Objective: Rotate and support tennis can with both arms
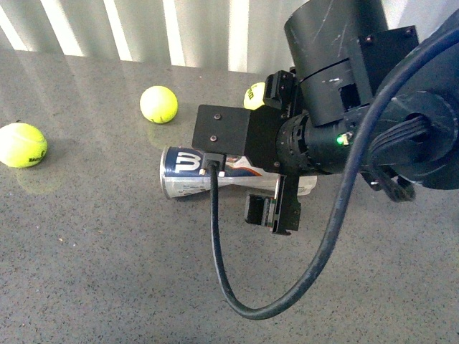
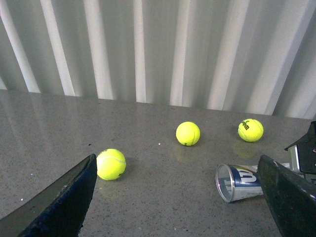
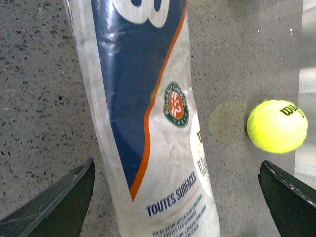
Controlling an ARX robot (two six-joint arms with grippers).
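The tennis can point(image 1: 188, 172) lies on its side on the grey table, with its silver-rimmed end pointing left. My right gripper point(image 1: 276, 149) hangs over its middle, open, with one finger on each side of the can. In the right wrist view the can point(image 3: 143, 98) runs between the two fingers point(image 3: 54, 207), and neither finger touches it. My left gripper point(image 2: 175, 207) is open and empty, low over bare table. From there the can point(image 2: 237, 181) shows its round mouth next to one finger point(image 2: 289, 197). The left arm is out of the front view.
Three yellow-green tennis balls lie on the table: one at the far left point(image 1: 23, 145), one behind the can point(image 1: 158, 104), and one by the right arm point(image 1: 252, 95). That last ball lies beside the can point(image 3: 276, 126). A white ribbed wall point(image 1: 143, 29) backs the table. A black cable point(image 1: 222, 279) loops in front.
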